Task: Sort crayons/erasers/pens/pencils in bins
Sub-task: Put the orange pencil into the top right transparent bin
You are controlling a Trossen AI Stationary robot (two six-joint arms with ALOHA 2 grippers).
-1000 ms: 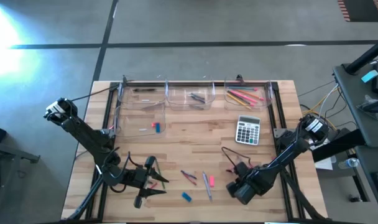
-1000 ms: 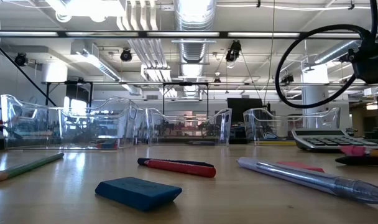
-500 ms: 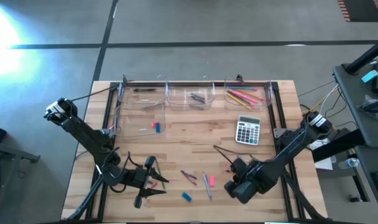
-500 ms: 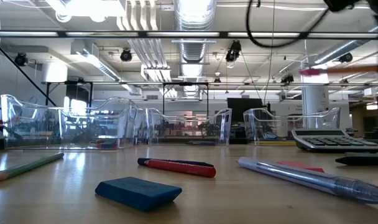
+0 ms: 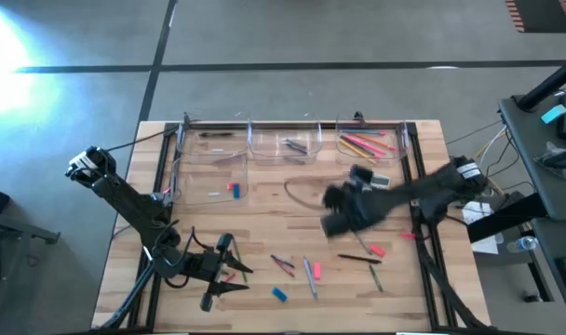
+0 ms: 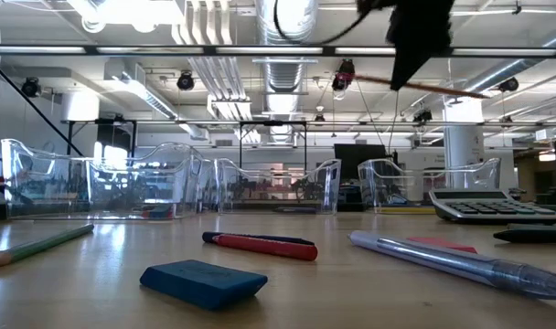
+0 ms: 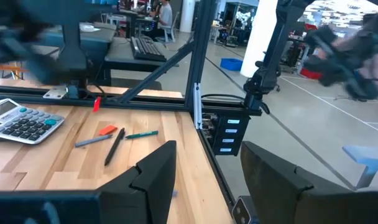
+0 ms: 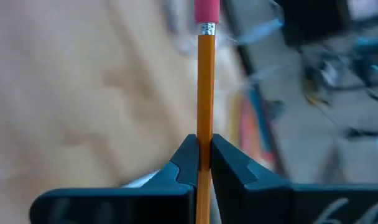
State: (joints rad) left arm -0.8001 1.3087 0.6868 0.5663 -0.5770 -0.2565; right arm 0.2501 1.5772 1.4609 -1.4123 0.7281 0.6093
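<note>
My right gripper (image 5: 339, 214) hangs blurred above the table's right middle, shut on an orange pencil (image 8: 206, 87) with a pink eraser tip. In the low view that pencil (image 6: 443, 90) shows high above the table. My left gripper (image 5: 232, 270) waits open near the front left with nothing between its fingers (image 7: 158, 171). Clear bins (image 5: 283, 144) stand in a row along the far edge, one of them holding pencils (image 5: 362, 144). A blue eraser (image 6: 203, 281) and a pink eraser (image 5: 377, 249) lie flat on the table. My right gripper pinches the orange pencil's shaft (image 8: 205, 146) between its two fingers. The eraser end (image 8: 207, 11) sticks out well past the fingertips. The pencil is lifted clear of the table and runs roughly level in the low view.
A red pen (image 6: 260, 245), a clear pen (image 6: 443, 260) and a green pencil (image 6: 40, 245) lie near the front edge. A black pen (image 5: 356, 259) and another green pencil (image 5: 376, 277) lie front right. The grey calculator (image 6: 484, 206) sits right of centre. A metal frame (image 5: 162, 186) borders the table.
My right gripper has risen from the table's near right and swung toward the far edge and the bins, rolling as it went, still shut on the pencil, which has come up clear of the table. The pink eraser, black pen and green pencil beneath it now show.
</note>
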